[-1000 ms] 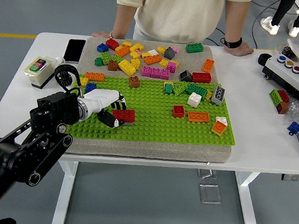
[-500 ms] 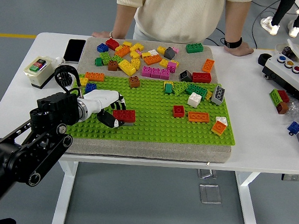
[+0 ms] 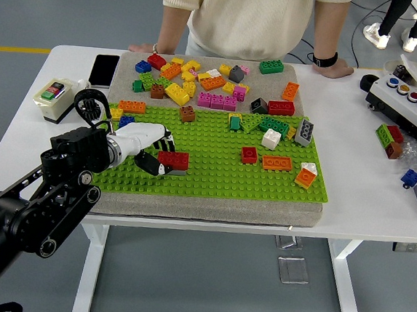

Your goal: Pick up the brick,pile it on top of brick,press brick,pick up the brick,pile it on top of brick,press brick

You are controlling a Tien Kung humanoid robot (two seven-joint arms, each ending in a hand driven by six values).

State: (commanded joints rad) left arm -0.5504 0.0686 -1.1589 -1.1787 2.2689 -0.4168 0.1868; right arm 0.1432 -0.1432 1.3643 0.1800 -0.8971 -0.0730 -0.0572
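My left hand [image 3: 157, 155] reaches in from the lower left over the green baseplate [image 3: 214, 175]. Its white and black fingers curl around the left end of a red brick [image 3: 174, 159], which sits low over the plate with something grey showing under its right end. Whether the brick touches the plate I cannot tell. Further right on the plate lie a small red brick [image 3: 249, 154], an orange brick [image 3: 276, 163] and a white brick [image 3: 271, 138]. My right hand does not show.
A heap of loose coloured bricks [image 3: 207, 83] covers the grey mat behind the plate. A person stands at the far side with both hands resting on the table's edge. A phone [image 3: 103, 69] and a button box [image 3: 54, 97] lie at left, a control box [image 3: 410, 101] at right.
The left hand and the red brick have shifted very slightly up and left. Nothing else has moved.
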